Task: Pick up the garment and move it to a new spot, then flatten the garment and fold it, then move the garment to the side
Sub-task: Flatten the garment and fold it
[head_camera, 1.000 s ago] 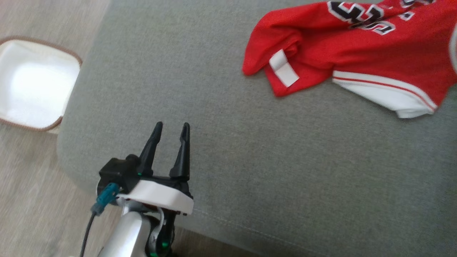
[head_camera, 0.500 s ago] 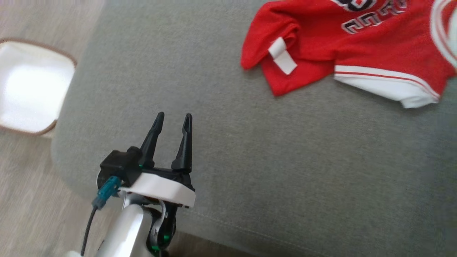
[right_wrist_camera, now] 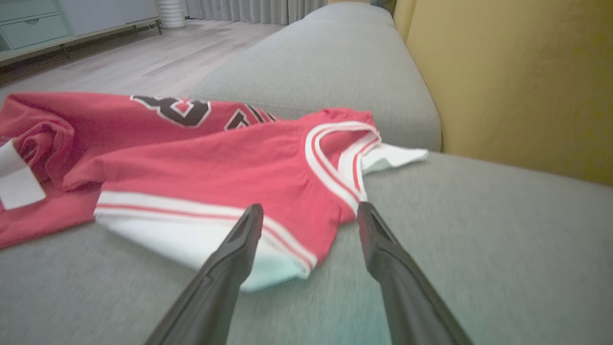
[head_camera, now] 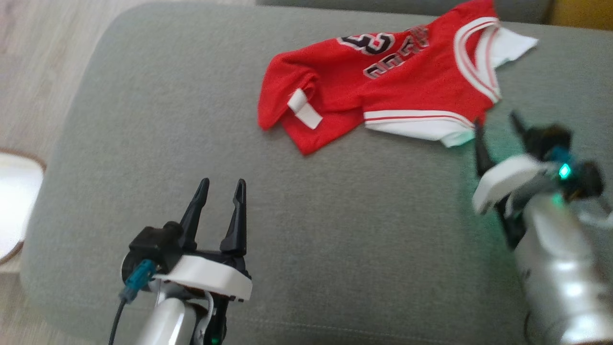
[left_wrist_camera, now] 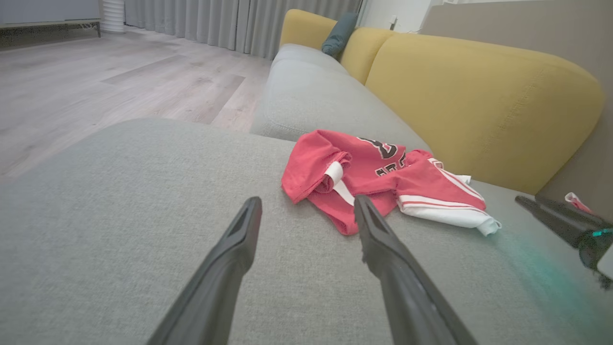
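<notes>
Jersey (head_camera: 378, 91) lies crumpled on the grey sofa (head_camera: 335, 230), far side. Left gripper (head_camera: 218, 184) hangs well short of it, fingers spread. Right gripper (head_camera: 495, 120), fingers apart, hovers by its white edge. Left wrist view brings in a yellow backrest (left_wrist_camera: 479, 91) and teal pillow (left_wrist_camera: 339, 33). Head view catches a basket (head_camera: 14, 206) on the floor, inside washed-out white.
</notes>
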Tool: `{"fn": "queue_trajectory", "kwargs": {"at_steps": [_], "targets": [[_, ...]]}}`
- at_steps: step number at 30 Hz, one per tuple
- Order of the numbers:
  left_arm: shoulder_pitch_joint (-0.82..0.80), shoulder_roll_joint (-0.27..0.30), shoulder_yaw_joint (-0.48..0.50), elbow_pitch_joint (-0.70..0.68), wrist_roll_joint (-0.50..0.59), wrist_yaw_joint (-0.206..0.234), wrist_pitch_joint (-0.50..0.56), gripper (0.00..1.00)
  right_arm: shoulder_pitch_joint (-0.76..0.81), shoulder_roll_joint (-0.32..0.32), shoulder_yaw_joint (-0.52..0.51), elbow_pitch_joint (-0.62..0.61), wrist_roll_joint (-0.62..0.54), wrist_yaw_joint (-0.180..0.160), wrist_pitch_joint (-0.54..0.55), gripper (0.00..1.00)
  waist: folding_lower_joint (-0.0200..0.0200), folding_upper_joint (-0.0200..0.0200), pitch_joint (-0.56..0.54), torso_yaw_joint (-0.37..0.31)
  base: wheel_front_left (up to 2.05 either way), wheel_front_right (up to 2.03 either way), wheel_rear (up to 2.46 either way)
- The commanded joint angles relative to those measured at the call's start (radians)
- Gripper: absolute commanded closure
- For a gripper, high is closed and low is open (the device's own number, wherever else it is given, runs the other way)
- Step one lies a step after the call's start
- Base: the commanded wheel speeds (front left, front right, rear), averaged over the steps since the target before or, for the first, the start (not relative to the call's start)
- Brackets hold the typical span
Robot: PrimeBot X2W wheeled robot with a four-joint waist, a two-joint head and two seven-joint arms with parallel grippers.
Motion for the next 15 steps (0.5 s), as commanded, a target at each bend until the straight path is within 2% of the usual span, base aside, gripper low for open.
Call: {"fn": "queue_trajectory", "kwargs": {"at_steps": [1, 6, 15], "targets": [[-0.016, 0.003, 0.038, -0.03, 0.01, -0.007, -0.012, 0.0, 0.011, 0.019, 0.048, -0.049, 0.038, 0.007, -0.012, 0.0, 0.0001, 0.0, -0.025, -0.033, 0.0, 0.0, 0.0], [-0.016, 0.003, 0.035, -0.032, 0.015, -0.013, -0.012, 0.0, 0.075, 0.036, 0.116, -0.079, 0.115, 0.007, -0.011, 0.0, 0.0001, 0.0, -0.007, -0.031, 0.0, 0.0, 0.0], [-0.039, 0.003, 0.034, -0.034, 0.021, -0.015, -0.012, 0.0, 0.059, 0.015, 0.149, -0.055, 0.19, 0.007, 0.035, 0.0, 0.0001, 0.0, 0.068, 0.056, 0.0, 0.0, 0.0]]}}
